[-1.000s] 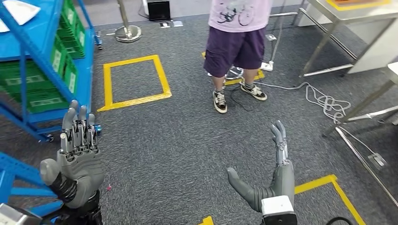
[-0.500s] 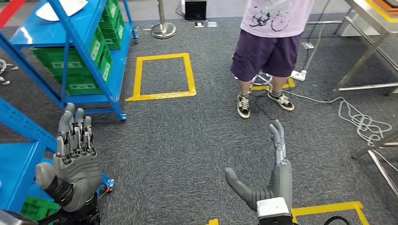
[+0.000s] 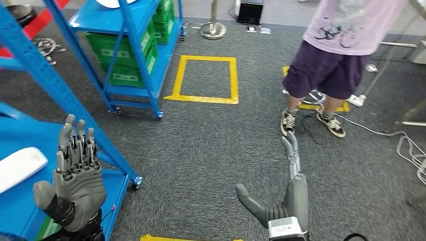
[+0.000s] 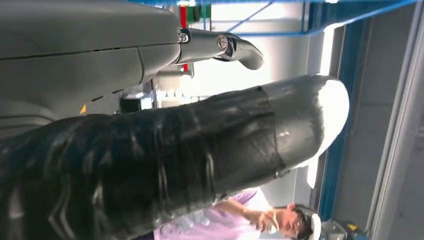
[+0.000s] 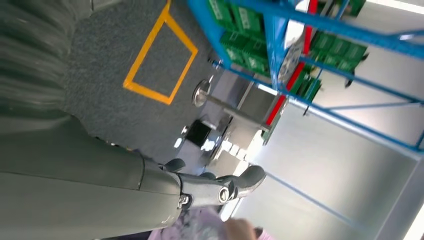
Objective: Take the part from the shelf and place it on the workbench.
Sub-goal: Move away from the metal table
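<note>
2 hands: left hand (image 3: 75, 175) at lower left and right hand (image 3: 286, 201) at lower centre, both flat, fingers straight and slightly apart, holding nothing.
Part: white part (image 3: 20, 168) lies on the blue shelf (image 3: 15, 135) at left edge, just beside the left hand.
Camera: turned left since 0.5 s ago; shelf now nearer.
Person: person (image 3: 334, 60) shifted to upper right.

Grey left hand (image 3: 75, 175) with dark wrapped thumb; right hand (image 3: 286, 201) grey, white-labelled wrist block
</note>
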Motion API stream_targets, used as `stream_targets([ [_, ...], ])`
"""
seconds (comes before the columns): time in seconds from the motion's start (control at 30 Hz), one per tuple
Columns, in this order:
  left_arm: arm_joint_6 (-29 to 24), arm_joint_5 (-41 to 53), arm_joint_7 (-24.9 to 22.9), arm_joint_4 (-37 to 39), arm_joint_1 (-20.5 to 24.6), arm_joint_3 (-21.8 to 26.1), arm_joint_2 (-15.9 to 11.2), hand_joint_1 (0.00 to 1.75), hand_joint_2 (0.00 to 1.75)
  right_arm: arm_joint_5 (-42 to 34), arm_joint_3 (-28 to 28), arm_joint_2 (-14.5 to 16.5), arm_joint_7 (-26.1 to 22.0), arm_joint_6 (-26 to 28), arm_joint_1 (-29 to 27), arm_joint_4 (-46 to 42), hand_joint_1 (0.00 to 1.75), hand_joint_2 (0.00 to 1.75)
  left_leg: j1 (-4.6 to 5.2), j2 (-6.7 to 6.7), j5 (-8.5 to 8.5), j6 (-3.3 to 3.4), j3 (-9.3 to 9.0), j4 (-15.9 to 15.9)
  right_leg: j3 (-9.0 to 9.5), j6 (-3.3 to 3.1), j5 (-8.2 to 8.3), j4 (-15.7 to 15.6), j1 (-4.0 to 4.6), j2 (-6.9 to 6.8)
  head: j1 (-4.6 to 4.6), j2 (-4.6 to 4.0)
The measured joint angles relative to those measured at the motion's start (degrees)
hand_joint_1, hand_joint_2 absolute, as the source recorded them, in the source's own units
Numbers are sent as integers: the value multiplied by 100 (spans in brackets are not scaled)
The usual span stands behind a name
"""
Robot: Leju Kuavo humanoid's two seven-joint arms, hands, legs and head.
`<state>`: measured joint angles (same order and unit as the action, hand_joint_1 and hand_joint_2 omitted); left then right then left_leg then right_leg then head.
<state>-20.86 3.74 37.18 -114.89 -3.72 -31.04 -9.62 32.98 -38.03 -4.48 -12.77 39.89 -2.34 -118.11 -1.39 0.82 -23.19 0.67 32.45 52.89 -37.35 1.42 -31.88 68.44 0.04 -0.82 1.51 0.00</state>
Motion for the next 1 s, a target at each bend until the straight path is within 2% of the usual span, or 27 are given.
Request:
stream_targets([
  [0.03, 5, -1, 22, 9, -15, 2, 0, 0, 0, 0, 0, 6, -22, -1, -17, 16, 0, 175, 1, 73, 1, 1, 1, 0, -142, 4, -49, 278, -8, 14, 22, 0],
  [0.07, 9, -1, 40, 20, -30, 5, 0, 0, 0, 0, 0, 13, -43, 0, -28, 34, 0, 175, 2, 147, 1, 1, -3, 0, -190, -2, 10, 337, -13, 25, 38, 0],
  [0.1, 11, -1, 56, 28, -40, 10, 1, 0, 0, -1, -1, 20, -63, 1, -33, 49, 0, 175, 1, 225, 0, 1, -11, 0, -130, -17, 178, 153, -17, 50, 49, 0],
  [0.13, 12, -1, 74, 34, -46, 15, 2, 0, 0, -3, -1, 28, -85, 0, -35, 59, 0, 175, -5, 306, -1, -2, -22, 0, 14, -39, 425, -224, -22, 127, 58, 0],
  [0.2, 11, -1, 102, 39, -47, 25, 6, 0, 0, -10, -1, 48, -119, 0, -40, 73, 0, 175, -27, 453, 4, -26, -9, -3, 341, -85, 827, -987, -44, 451, 55, 0],
  [0.23, 11, -1, 111, 43, -48, 28, 8, 0, 0, -14, -1, 56, -128, 0, -46, 80, 0, 175, -52, 518, 20, -57, 20, -3, 438, -98, 929, -1202, -44, 583, 54, 0],
  [0.27, 11, -1, 115, 49, -52, 30, 9, 0, 0, -17, -1, 63, -132, 0, -53, 90, 0, 175, -82, 583, 45, -98, 60, -8, 477, -104, 951, -1271, -40, 649, 51, 0],
  [0.3, 11, -1, 116, 55, -57, 31, 9, 0, 0, -19, -1, 68, -132, -1, -57, 101, 0, 175, -113, 656, 78, -147, 93, -24, 488, -106, 971, -1283, -29, 607, 52, 0],
  [0.33, 11, -1, 117, 59, -64, 34, 9, 0, 0, -20, -1, 76, -134, -1, -51, 110, 0, 175, -129, 670, 84, -188, 127, -37, 510, -124, 991, -1334, -23, 528, 59, 0],
  [0.37, 12, -1, 119, 62, -66, 40, 8, 0, 0, -20, -1, 86, -136, -1, -38, 119, 0, 175, -114, 580, 53, -216, 175, -7, 563, -148, 983, -1437, -22, 444, 50, 0],
  [0.4, 11, 0, 121, 63, -63, 51, 8, 0, 0, -19, -1, 99, -140, -1, -22, 125, 0, 175, -85, 425, -39, -232, 278, 133, 620, -180, 960, -1554, -21, 358, 22, 0],
  [0.47, 11, 0, 121, 70, -61, 69, 8, 0, 0, -19, -1, 119, -146, -1, -19, 146, 0, 175, -30, 72, -367, -237, 645, 818, 682, -223, 884, -1727, -3, 205, -59, 0],
  [0.5, 11, 0, 121, 77, -63, 74, 9, 0, 0, -20, -1, 125, -148, -2, -31, 161, 0, 175, -24, 2, -526, -238, 856, 1253, 673, -232, 868, -1739, 11, 134, -95, 0],
  [0.53, 11, -1, 121, 85, -67, 74, 9, 0, 0, -21, -1, 127, -148, -2, -45, 177, 0, 175, -20, -21, -613, -237, 1002, 1577, 661, -234, 866, -1735, 24, 63, -119, 0],
  [0.57, 11, -1, 121, 93, -70, 75, 9, 0, 0, -21, -1, 129, -148, -2, -52, 191, 0, 175, -12, -30, -603, -228, 1043, 1699, 659, -234, 864, -1733, 34, -9, -137, 0],
  [0.6, 11, -1, 121, 99, -71, 76, 9, 0, 0, -22, -1, 132, -148, -3, -53, 203, 0, 175, 3, -45, -493, -208, 952, 1564, 662, -233, 863, -1733, 42, -74, -157, 0],
  [0.63, 11, -1, 121, 104, -70, 77, 9, 0, 0, -22, -1, 135, -148, -3, -52, 209, 0, 175, 28, -90, -321, -175, 743, 1212, 670, -230, 859, -1733, 50, -134, -174, 0],
  [0.7, 11, -1, 122, 105, -59, 79, 10, 0, 0, -22, -1, 146, -149, -3, -54, 214, 0, 175, 133, -355, -60, -73, 225, 348, 686, -206, 847, -1725, 68, -238, -200, 0],
  [0.73, 11, 0, 122, 104, -53, 79, 10, 0, 0, -22, -1, 153, -149, -3, -57, 215, 0, 175, 180, -459, -2, -27, 59, 80, 684, -187, 845, -1712, 77, -288, -205, 0],
  [0.77, 11, 1, 122, 103, -52, 80, 10, 0, 0, -23, -1, 157, -150, -3, -60, 217, 0, 175, 218, -512, 11, 10, -15, -43, 680, -168, 847, -1697, 84, -340, -206, 0],
  [0.83, 10, 2, 122, 102, -66, 80, 10, 0, 0, -24, -1, 159, -150, -3, -58, 226, 0, 175, 204, -375, 58, 54, -31, -76, 663, -131, 842, -1663, 89, -431, -199, 0],
  [0.9, 7, 7, 126, 99, -74, 82, 11, 0, 0, -23, -1, 160, -152, -3, -40, 232, 0, 175, 141, -186, 84, 95, -87, -183, 533, -77, 688, -1442, 60, -278, -176, 0],
  [0.97, 3, 12, 129, 97, -77, 84, 17, 0, 0, -22, -1, 158, -155, -3, -41, 238, 0, 175, 91, -33, 89, 123, -120, -260, 187, -12, 345, -735, 11, -23, -116, 0],
  [1.0, 3, 14, 129, 97, -82, 84, 20, 0, 0, -22, -1, 158, -155, -3, -52, 245, 0, 175, 84, 14, 94, 130, -113, -256, -18, 17, 177, -281, -13, 32, -81, 0],
])
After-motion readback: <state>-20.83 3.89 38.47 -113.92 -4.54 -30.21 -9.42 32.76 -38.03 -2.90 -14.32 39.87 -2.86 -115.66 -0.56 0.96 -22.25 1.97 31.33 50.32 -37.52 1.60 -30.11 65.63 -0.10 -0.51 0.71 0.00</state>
